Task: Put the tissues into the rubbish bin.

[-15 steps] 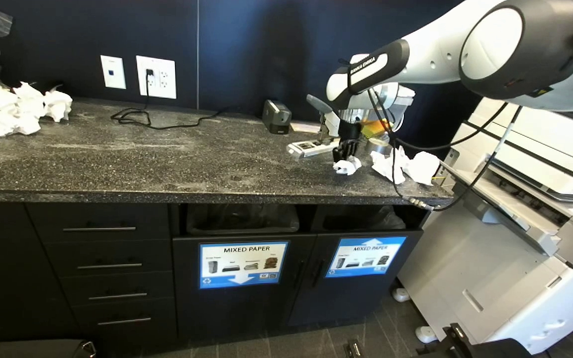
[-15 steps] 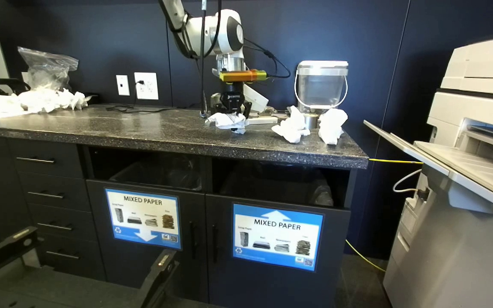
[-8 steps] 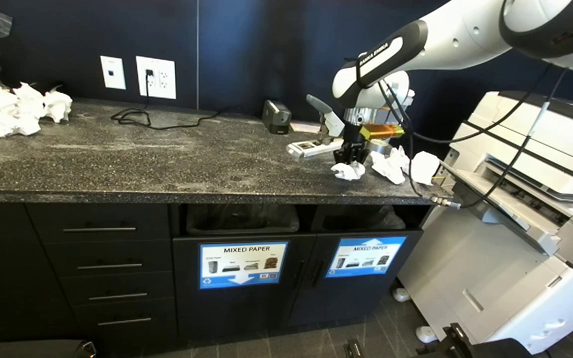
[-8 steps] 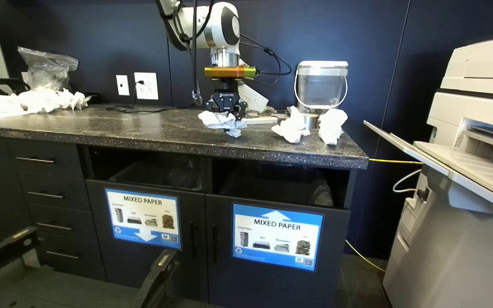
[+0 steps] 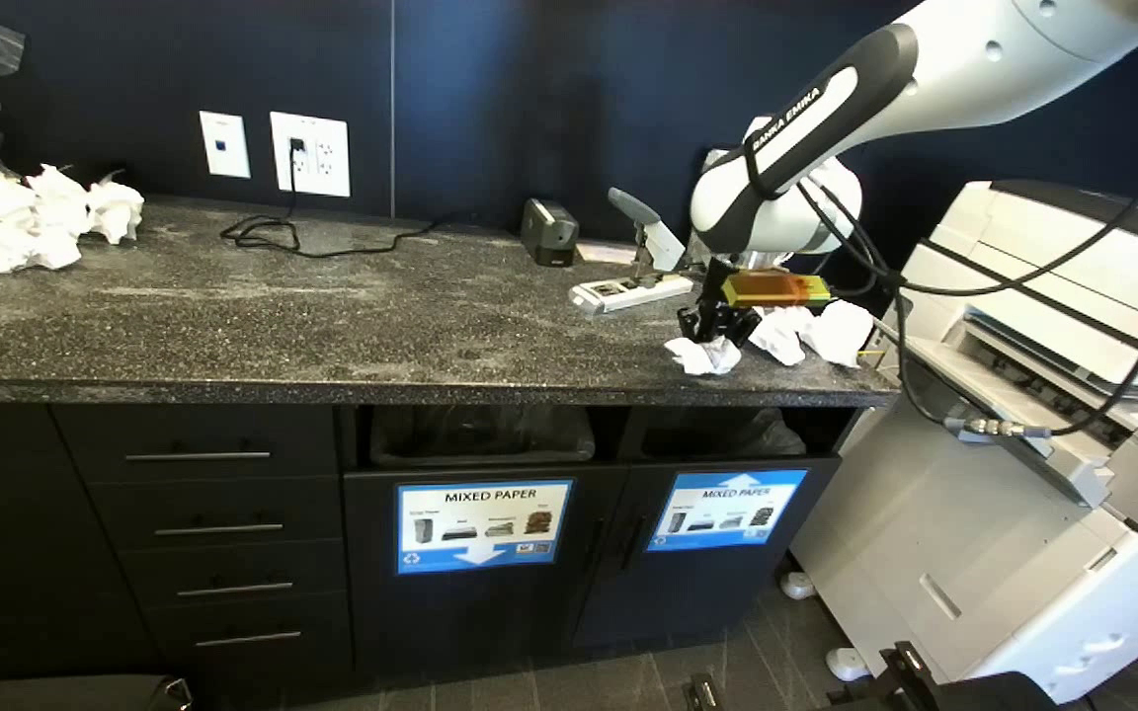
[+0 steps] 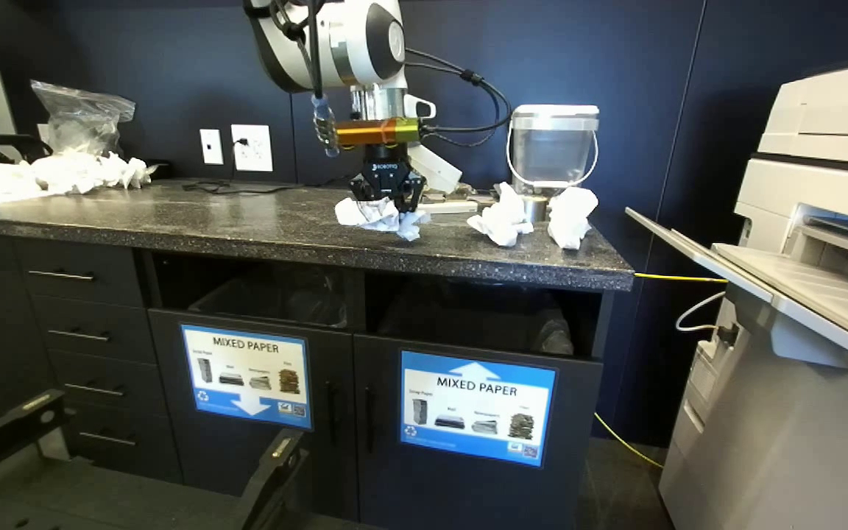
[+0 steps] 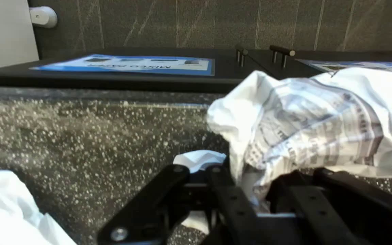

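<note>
Gripped tissue point(image 7: 308, 126) sits behind and above the bin point(image 6: 468, 475) nearer the printer point(image 6: 799, 405)

The jaws are clamped together on one crumpled tissue near the front edge point(image 6: 394, 258) of the desk point(image 6: 247, 213). In the wrist view its narrow tail looks pinched between them and the bulk juts ahead, toward that edge. Its long axis runs roughly along the edge, not out over it. Whether it touches the desk I cannot tell.

The coming move, I judge, turns on where the slot point(image 6: 483, 313) lies: lower than the jaws, tucked under the desk top, and in an exterior view off toward the printer. That should call for a hooked path, out past the edge, down, then back in, rather than a straight drop. The soft bulk could catch on the edge if it swings crosswise.

Two more tissues point(image 6: 501, 215) rest on the desk near the jaws, on the printer side; a pile of tissues point(image 6: 74, 171) lies well apart at the other end.
</note>
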Controlling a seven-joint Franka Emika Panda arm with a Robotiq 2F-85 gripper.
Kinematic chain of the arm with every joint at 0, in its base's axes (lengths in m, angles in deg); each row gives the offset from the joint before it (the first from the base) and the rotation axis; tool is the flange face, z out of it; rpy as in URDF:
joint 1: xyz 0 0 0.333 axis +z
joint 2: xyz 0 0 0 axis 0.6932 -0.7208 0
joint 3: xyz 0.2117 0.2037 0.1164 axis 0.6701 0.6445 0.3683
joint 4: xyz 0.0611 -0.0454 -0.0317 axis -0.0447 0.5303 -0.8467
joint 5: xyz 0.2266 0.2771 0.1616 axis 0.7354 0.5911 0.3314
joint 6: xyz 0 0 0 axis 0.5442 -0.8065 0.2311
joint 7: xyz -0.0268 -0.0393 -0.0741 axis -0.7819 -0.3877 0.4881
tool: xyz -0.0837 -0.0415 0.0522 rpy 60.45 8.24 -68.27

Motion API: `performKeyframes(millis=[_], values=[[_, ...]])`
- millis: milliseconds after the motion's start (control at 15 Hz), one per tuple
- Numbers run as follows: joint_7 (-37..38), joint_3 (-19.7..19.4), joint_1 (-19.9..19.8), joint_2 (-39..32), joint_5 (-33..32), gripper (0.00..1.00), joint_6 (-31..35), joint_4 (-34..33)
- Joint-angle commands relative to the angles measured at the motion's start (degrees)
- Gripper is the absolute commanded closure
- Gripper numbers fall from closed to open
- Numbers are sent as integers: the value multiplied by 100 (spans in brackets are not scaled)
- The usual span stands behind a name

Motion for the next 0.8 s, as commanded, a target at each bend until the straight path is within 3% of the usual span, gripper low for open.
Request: performKeyframes(millis=[0, 333, 733], values=[[614, -242, 228, 847, -224, 93, 612, 1350], [1065, -425, 278, 1208, -461, 89, 1393, 2286], [1490, -671, 472, 809, -438, 89, 2916, 2902]])
